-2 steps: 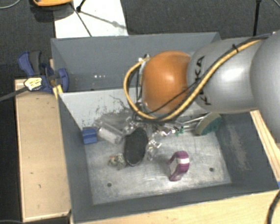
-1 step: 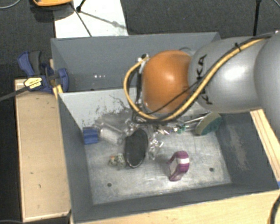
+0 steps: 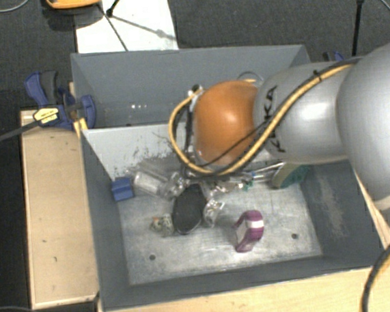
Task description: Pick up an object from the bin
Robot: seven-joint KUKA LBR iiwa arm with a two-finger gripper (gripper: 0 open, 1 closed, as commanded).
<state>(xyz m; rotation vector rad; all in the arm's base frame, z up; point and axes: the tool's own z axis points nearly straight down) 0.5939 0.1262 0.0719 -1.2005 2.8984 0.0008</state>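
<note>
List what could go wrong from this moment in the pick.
1. The gripper is down at the black oval thing in the middle of the bin. Its rounded shape may let it slip away during a lift.
2. A silvery piece and a small speckled bit lie close beside it. Either could get nudged or dragged along.

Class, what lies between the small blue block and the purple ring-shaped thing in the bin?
In the camera view, a black oval object lies between the blue block and the purple ring-shaped thing, with the tool down over it.
</note>
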